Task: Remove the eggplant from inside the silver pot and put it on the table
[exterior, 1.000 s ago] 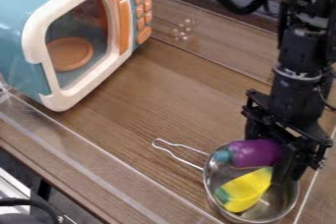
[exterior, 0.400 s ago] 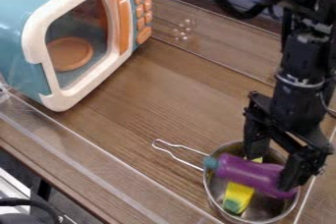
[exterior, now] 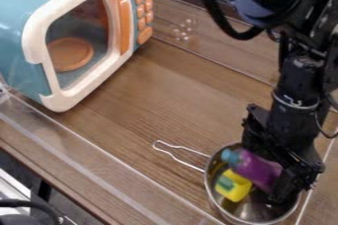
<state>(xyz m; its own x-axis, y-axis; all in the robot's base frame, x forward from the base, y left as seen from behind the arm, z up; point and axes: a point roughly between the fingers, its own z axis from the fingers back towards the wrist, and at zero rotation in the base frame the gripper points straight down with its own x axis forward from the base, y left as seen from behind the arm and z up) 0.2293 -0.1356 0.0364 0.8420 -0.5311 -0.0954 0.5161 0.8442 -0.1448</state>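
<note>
Down at the near right corner of the table [exterior: 145, 101], the pincer [exterior: 275, 166] is hanging straight down over the silver pot [exterior: 227, 203], its jaws closed. Between them the purple eggplant [exterior: 254, 167] is lying inside the pot, leaning on a yellow toy [exterior: 234, 186]. Off to the far left, a blue-and-white toy microwave [exterior: 73, 34] is sitting with its door facing us.

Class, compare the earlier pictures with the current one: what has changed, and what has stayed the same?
The hand is closed on the eggplant and has sunk lower over the silver pot. The eggplant is held between the fingers in the pot. The toy microwave and the pot on the table stayed put.
</note>
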